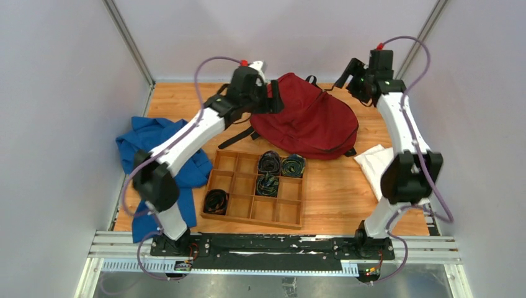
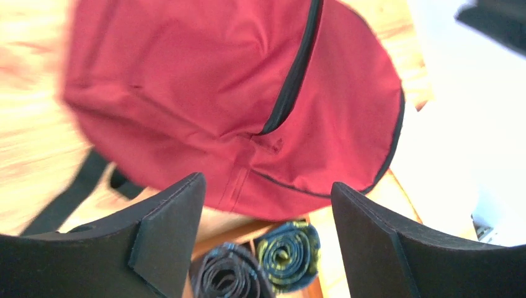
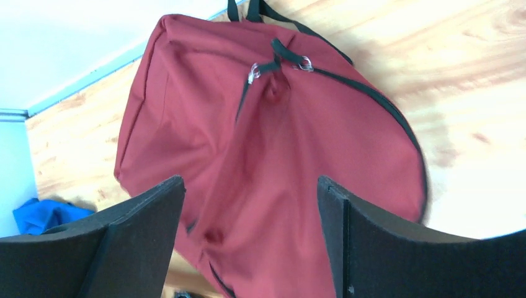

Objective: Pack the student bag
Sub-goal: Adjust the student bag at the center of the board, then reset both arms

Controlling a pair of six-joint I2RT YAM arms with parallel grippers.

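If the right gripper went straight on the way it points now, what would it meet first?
Most likely the dark red backpack, which fills the view ahead of the open right gripper; how far is unclear.

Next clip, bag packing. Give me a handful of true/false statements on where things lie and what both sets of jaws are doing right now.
1. The student bag lies beyond the wooden tray. True.
2. The tray holds six rolled items. False: four rolls sit in it.
3. The left gripper has its jaws shut on a strap. False: they stand open, holding nothing.
4. A blue cloth lies left of the tray. True.
5. The right gripper hangs over the bag, jaws open. True.
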